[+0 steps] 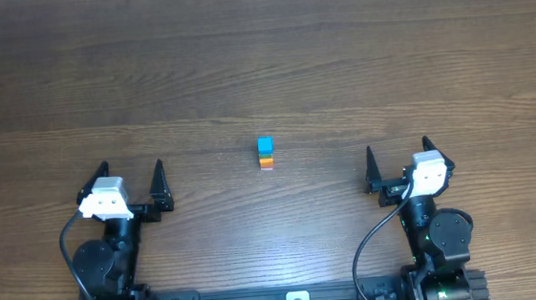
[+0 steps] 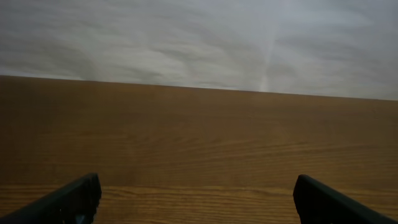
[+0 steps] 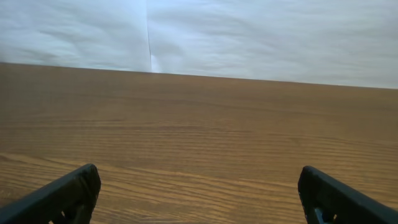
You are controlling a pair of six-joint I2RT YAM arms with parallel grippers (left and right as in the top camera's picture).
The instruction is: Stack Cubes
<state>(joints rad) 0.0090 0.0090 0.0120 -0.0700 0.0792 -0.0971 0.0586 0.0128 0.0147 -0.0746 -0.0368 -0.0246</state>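
While the desk (image 1: 261,55) spreads wide, my left gripper (image 1: 131,172) and right gripper (image 1: 397,151) sit lower left and lower right, jaws apart, empty. At centre, the blue cube (image 1: 265,145) tops the orange cube (image 1: 266,159). Stacking looks finished to me, so I judge the next move needs no grasp.

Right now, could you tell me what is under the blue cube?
The blue cube rests on an orange cube; a pale sliver below is too small to identify. Their touching faces are hidden.

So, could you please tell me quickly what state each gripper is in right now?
Black two-finger left gripper: open, holding nothing.
Black two-finger right gripper: open, holding nothing.
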